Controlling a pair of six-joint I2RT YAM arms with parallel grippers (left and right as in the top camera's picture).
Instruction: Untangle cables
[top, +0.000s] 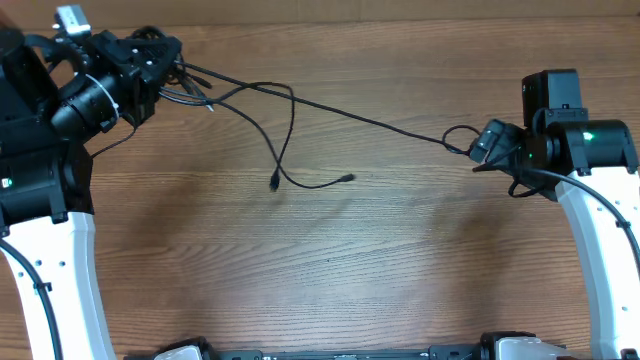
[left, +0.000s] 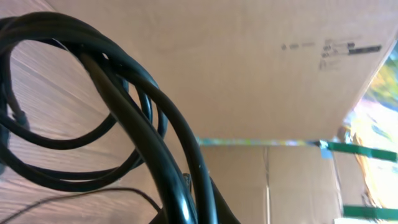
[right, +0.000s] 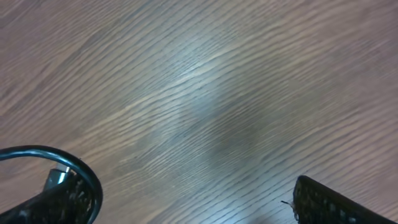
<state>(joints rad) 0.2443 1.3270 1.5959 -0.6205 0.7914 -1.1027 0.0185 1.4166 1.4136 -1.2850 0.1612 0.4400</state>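
Overhead.
- My left gripper (top: 165, 70): far left corner of the table (top: 330, 260), closed on a bunch of the cables (top: 290, 100).
- Cables: they fan out from that gripper. One strand runs nearly straight across the table to my right gripper (top: 478, 148) and ends in a small loop at it. Two slack strands drop toward mid-table, each ending in one of the plugs (top: 273, 184), well apart from both arms; the second plug lies just to the right of the first.
- Right gripper: at the right edge, pointing left; from this view I cannot tell how the jaws stand.

Left wrist.
- Cables (left: 155, 124): black loops close to the lens, arching over the table (left: 56, 99).
- My own fingers: hidden.
- Background: a cardboard box (left: 249, 62) with green tape (left: 360, 152).

Right wrist.
- My right gripper (right: 193, 205): jaws wide, one finger at the lower left, the other finger (right: 323, 199) at the lower right, only bare table (right: 217, 81) between them.
- Cables (right: 37, 151): one thin loop curls over the left finger, with a silvery plug (right: 58, 178) beside it; not pinched.
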